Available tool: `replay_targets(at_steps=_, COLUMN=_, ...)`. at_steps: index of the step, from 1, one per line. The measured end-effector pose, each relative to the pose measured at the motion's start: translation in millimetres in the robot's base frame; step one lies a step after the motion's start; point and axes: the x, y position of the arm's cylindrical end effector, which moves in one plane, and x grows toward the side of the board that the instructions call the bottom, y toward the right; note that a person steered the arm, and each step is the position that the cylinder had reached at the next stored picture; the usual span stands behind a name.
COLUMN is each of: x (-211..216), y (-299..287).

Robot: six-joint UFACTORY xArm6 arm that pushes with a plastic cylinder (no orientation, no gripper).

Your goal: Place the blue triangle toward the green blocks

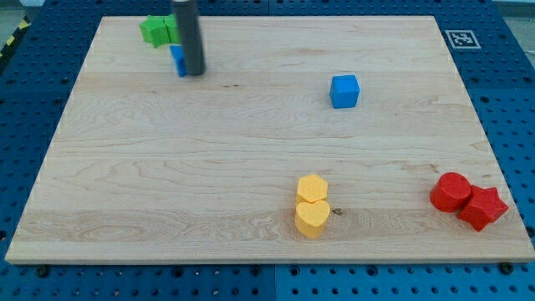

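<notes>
Blue cube (344, 91) sits mid-board; yellow pair (313, 206) and red pair (468, 200) lie near the view's bottom, well apart from the rod. My tip (194, 73) stands upright, touching the blue triangle (177, 60), just below the green blocks (159, 30). No pincer on it, nothing held.

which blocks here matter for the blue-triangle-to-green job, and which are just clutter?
In play:
- blue triangle, mostly hidden behind my rod
- green blocks, top left
- my tip, touching the triangle's right side

Clutter:
- blue cube
- yellow hexagon, yellow heart
- red cylinder, red star
</notes>
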Motion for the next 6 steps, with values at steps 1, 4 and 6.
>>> replay_targets(at_steps=1, x=0.7, y=-1.5)
replay_targets(at_steps=4, x=18.8, y=-27.5)
replay_targets(at_steps=6, x=-26.9, y=-45.9)
